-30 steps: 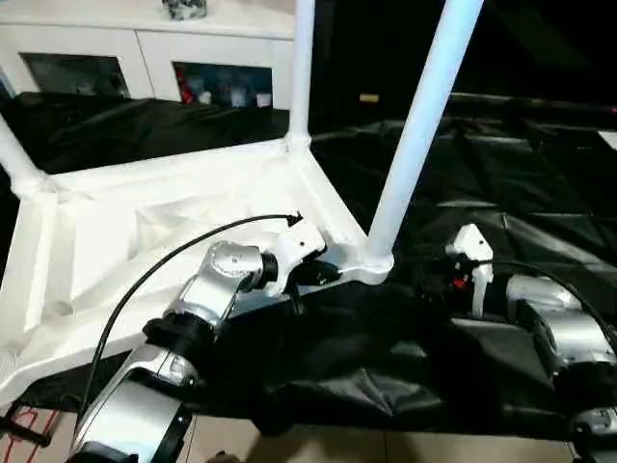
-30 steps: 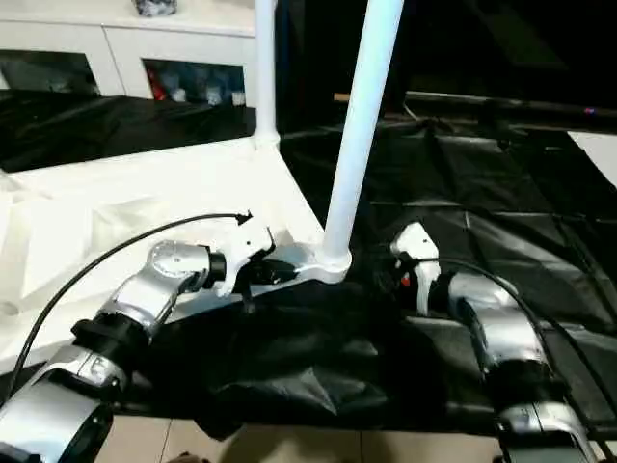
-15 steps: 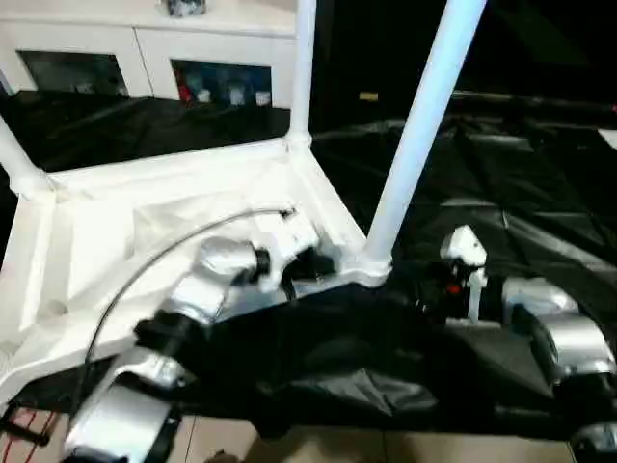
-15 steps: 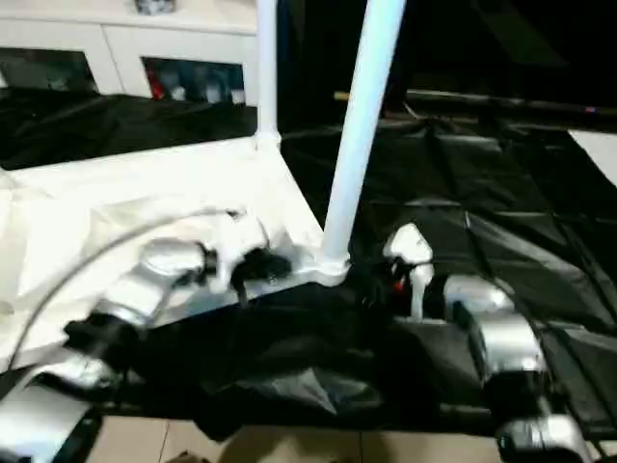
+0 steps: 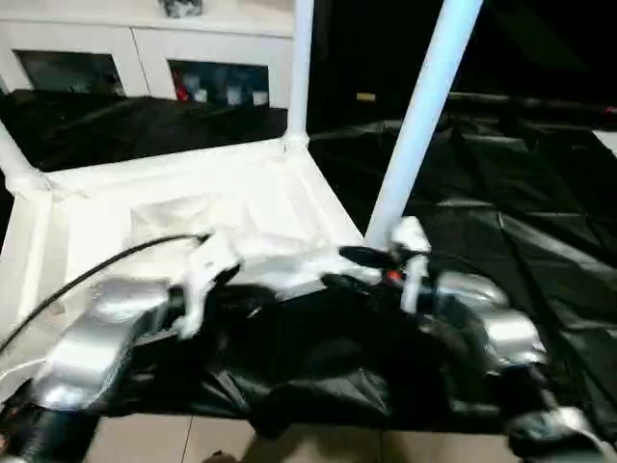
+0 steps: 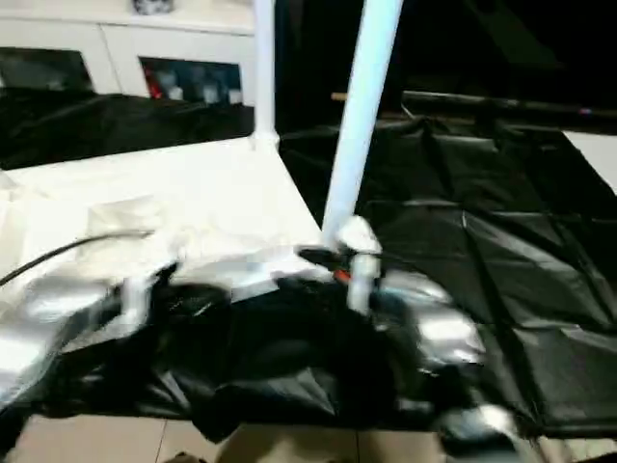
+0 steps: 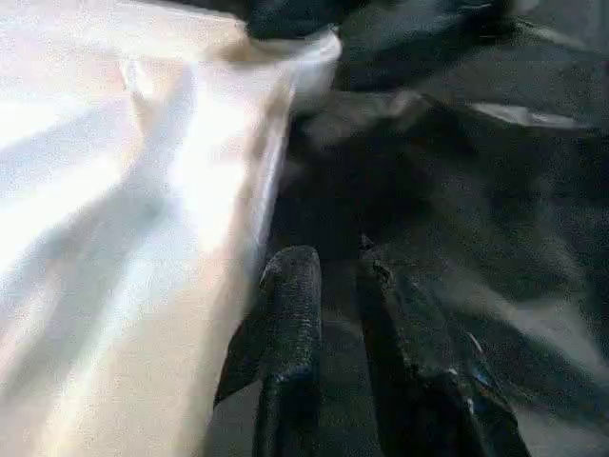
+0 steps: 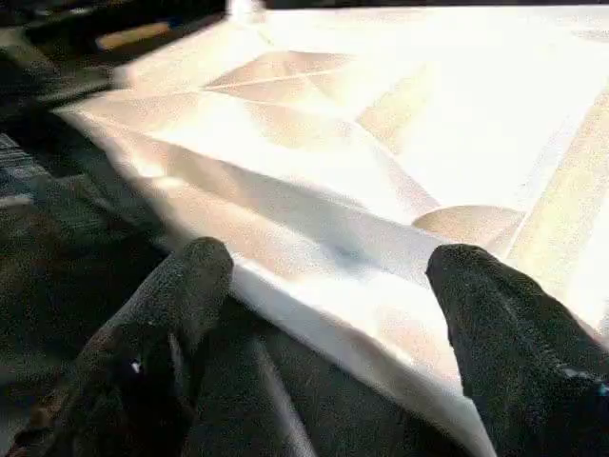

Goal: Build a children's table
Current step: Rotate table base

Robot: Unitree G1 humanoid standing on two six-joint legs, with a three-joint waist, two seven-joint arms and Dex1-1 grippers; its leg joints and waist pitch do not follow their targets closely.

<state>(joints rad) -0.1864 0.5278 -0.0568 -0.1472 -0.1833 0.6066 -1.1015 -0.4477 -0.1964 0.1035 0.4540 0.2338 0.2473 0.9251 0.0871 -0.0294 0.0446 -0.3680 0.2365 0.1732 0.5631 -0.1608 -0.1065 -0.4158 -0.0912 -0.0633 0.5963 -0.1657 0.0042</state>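
Covering work table: black sheet (image 5: 501, 203)

Left claw (image 5: 207, 275) smeared; near leg (image 5: 416, 130) cut off, socket perhaps hidden.

Black sheet (image 5: 540, 193) over work table; white cabinet (image 5: 145, 48) behind

The white children's table (image 5: 183, 207) lies upside down on black sheeting, ribbed underside up, three legs (image 5: 424, 106) standing in corner sockets.
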